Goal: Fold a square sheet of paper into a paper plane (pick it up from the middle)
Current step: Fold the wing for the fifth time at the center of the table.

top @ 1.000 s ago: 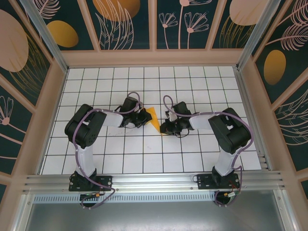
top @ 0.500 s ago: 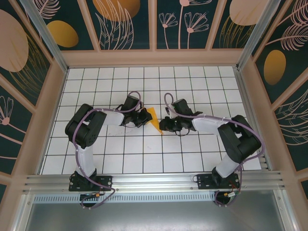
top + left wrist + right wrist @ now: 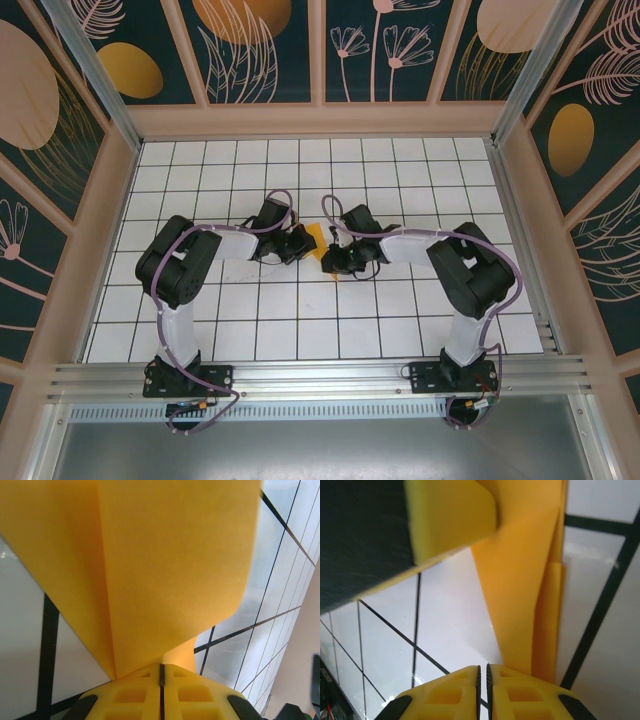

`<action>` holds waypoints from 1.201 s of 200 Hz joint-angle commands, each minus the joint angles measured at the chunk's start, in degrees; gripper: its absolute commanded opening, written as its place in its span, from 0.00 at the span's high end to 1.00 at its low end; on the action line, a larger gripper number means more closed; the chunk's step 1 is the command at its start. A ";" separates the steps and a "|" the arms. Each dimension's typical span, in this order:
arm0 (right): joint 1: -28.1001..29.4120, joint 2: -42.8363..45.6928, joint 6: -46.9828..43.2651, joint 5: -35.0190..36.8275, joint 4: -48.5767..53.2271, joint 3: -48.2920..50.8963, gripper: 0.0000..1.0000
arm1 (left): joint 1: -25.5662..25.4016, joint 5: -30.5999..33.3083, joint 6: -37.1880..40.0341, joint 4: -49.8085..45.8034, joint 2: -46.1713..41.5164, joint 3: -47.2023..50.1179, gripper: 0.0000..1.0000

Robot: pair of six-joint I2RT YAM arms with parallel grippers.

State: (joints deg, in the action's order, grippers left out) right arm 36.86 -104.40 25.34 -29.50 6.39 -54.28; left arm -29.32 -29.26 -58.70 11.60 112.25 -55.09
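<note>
The square sheet of paper [image 3: 314, 236] is a folded orange-yellow piece near the middle of the white grid table. My left gripper [image 3: 303, 243] is shut on its left end; in the left wrist view the paper [image 3: 165, 570] rises from the closed jaws [image 3: 161, 666] as a creased double layer. My right gripper [image 3: 333, 262] is over the paper's right part and hides most of it. In the right wrist view its jaws [image 3: 483, 668] are slightly open with only a narrow gap and nothing between them. The folded paper [image 3: 520, 595] runs beside and under the right finger, towards the left gripper's yellow finger [image 3: 450, 515].
The table [image 3: 400, 330] is a white grid walled by dark floral panels [image 3: 260, 50] at the back and both sides. An aluminium rail [image 3: 320, 378] carries both arm bases at the near edge. Free grid lies in front of and behind the grippers.
My right gripper has moved left and slightly back over the paper, covering more of it. The left gripper and its hold on the paper have not moved.
</note>
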 commanded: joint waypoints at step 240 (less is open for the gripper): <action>-2.98 11.56 -2.21 -2.44 2.81 8.48 0.90 | 0.93 10.81 2.53 -10.95 4.95 0.16 0.91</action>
State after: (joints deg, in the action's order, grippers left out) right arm 34.15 -96.57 22.22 -31.11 6.04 -43.97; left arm -29.39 -28.84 -58.19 8.82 112.57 -56.60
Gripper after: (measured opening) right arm 0.100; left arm 0.094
